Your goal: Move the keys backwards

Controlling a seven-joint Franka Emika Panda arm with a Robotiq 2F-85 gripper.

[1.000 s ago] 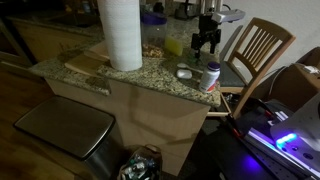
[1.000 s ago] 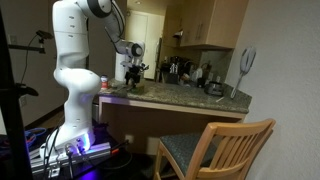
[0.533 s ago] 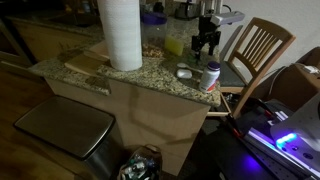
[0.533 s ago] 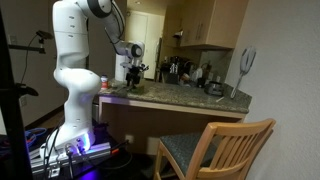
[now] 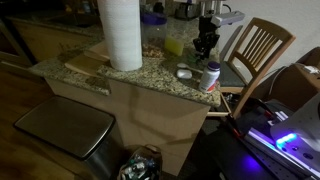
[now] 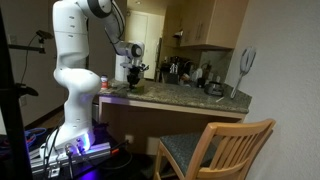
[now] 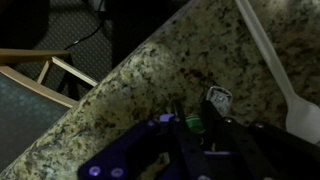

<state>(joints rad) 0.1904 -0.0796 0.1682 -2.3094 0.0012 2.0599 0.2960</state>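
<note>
Keys: small silvery metal bunch (image 7: 216, 98) with a green bit beside it, lying on the speckled granite surface (image 7: 130, 90), visible in the wrist view only. In both exterior views they were too small to make out.

Black Robotiq gripper (image 7: 203, 122) was right at the keys, with its dark fingers on either side of the green bit. Couldn't tell from the blur whether the jaws were closed on the keys or just straddling them. In both exterior views the gripper (image 5: 206, 47) (image 6: 133, 78) pointed down, low over the surface (image 5: 150, 72) near its far end.

Nearby: a long white plastic spoon (image 7: 270, 50) lay just beside the keys. A small white bottle (image 5: 212, 77) stood near the surface edge, in front of the gripper. A tall white paper towel roll (image 5: 122, 32) stood well apart from them. A slatted wooden chair (image 5: 258, 42) (image 6: 215, 148) stood off the end of the surface.
</note>
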